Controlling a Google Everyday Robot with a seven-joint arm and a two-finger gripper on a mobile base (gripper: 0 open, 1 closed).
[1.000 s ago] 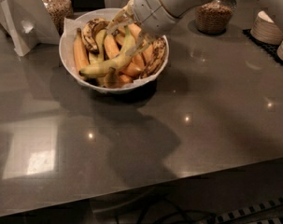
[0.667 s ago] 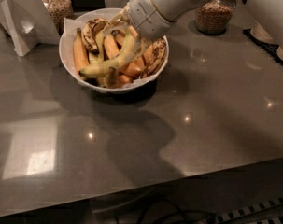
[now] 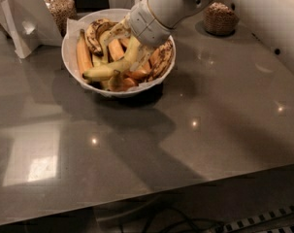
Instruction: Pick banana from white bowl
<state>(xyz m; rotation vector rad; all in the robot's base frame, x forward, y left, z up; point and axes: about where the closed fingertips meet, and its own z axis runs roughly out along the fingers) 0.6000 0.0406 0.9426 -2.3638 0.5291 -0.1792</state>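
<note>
The white bowl (image 3: pixel 71 57) stands at the back left of the grey table and is full of bananas. The banana (image 3: pixel 107 69), long, curved and greenish yellow, lies across the top of the pile, its dark tip pointing left. My gripper (image 3: pixel 132 45) reaches down from the upper right into the bowl and sits at the banana's upper right end. The white arm hides the right rear part of the bowl. Shorter orange-yellow bananas (image 3: pixel 83 55) and brown-spotted ones (image 3: pixel 161 59) lie around it.
A white folded stand (image 3: pixel 20 25) and a glass jar of nuts (image 3: pixel 59 6) are behind the bowl on the left. A second jar (image 3: pixel 220 18) stands at the back right. The table's front edge (image 3: pixel 146 205) runs below, with cables on the floor.
The arm has shifted slightly over the bowl. The banana lies about where it was.
</note>
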